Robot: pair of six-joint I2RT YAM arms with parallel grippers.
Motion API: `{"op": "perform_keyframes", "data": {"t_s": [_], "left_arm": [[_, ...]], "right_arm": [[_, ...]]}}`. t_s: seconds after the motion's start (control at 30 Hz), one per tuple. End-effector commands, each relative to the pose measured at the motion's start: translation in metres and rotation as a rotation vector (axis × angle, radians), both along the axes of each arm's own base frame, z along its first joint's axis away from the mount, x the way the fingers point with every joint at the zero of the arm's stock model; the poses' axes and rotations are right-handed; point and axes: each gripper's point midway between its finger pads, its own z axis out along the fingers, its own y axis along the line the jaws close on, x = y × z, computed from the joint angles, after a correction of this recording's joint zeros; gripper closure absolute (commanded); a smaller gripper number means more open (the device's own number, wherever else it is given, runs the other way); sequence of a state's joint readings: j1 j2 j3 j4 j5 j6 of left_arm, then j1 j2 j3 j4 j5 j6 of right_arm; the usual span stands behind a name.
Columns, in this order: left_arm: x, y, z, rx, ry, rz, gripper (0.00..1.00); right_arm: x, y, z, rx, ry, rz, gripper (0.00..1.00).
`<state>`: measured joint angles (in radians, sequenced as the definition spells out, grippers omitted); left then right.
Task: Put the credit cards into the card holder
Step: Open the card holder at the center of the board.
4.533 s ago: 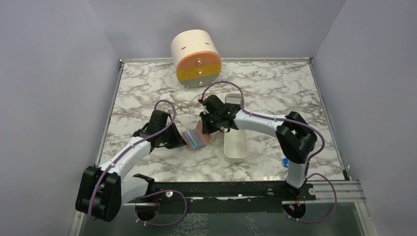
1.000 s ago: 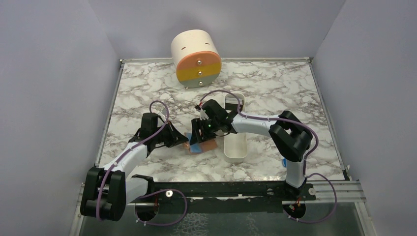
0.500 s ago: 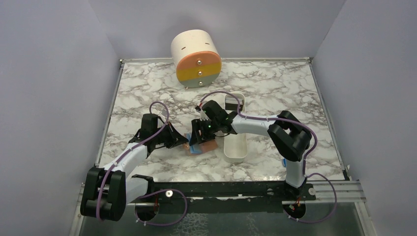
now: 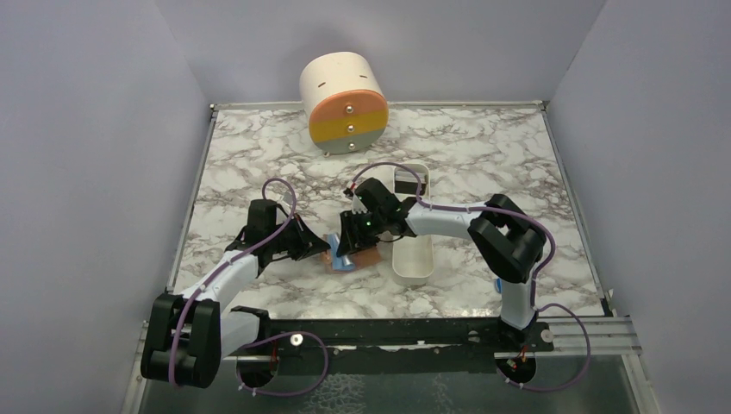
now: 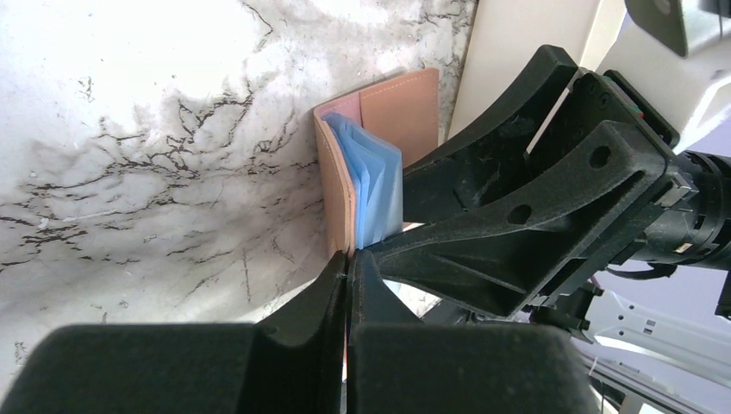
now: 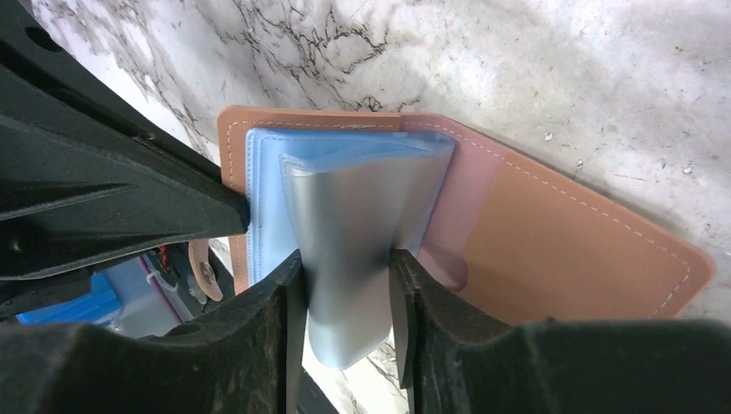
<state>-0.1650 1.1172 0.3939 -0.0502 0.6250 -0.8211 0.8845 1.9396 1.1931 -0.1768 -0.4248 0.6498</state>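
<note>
Card holder (image 6: 560, 250): cover (image 5: 405, 103) in left gripper (image 5: 349, 263); grey sleeve (image 6: 353, 216) in closing right gripper (image 6: 346, 285).

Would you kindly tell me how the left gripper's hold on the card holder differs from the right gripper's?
The left gripper pinches the edge of the tan leather cover, while the right gripper is still closing around a grey inner sleeve. The left gripper's fingers are almost touching. The right gripper's fingers stand wider apart, with the bulging sleeve between them. Both are at the same opened card holder.
</note>
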Motion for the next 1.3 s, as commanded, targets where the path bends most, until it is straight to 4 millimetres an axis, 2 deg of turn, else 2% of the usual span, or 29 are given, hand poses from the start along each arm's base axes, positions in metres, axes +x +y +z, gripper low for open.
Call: {"op": "perform_keyframes", "data": {"t_s": [0.0,0.13,0.27,0.63,0.73,0.93,1.13,1.27], "left_arm": [[0.001,-0.005,0.009,-0.035,-0.033,-0.021,0.96],[0.001,-0.004,0.005,-0.028,-0.021,-0.019,0.8],[0.0,-0.003,0.0,-0.018,-0.012,-0.015,0.71],[0.002,-0.002,-0.009,0.005,0.002,-0.014,0.68],[0.003,-0.002,-0.008,0.006,-0.005,-0.016,0.75],[0.006,-0.001,-0.002,0.019,-0.014,-0.023,0.98],[0.013,0.002,0.008,0.056,-0.042,-0.032,1.0],[0.012,0.004,0.01,0.079,-0.033,-0.044,1.0]], "right_arm": [[-0.002,-0.002,-0.017,-0.028,-0.004,0.0,0.64],[-0.003,-0.002,-0.019,-0.03,0.0,0.0,0.67],[-0.003,-0.002,-0.02,-0.027,0.001,0.0,0.69],[-0.003,-0.003,-0.019,-0.026,0.0,-0.002,0.71],[-0.004,-0.003,-0.019,-0.029,0.0,0.0,0.71],[0.001,-0.006,-0.012,-0.052,-0.023,-0.013,0.71],[0.007,-0.009,-0.005,-0.075,-0.054,-0.018,0.69],[0.017,-0.023,0.001,-0.147,-0.106,-0.071,0.65]]}}
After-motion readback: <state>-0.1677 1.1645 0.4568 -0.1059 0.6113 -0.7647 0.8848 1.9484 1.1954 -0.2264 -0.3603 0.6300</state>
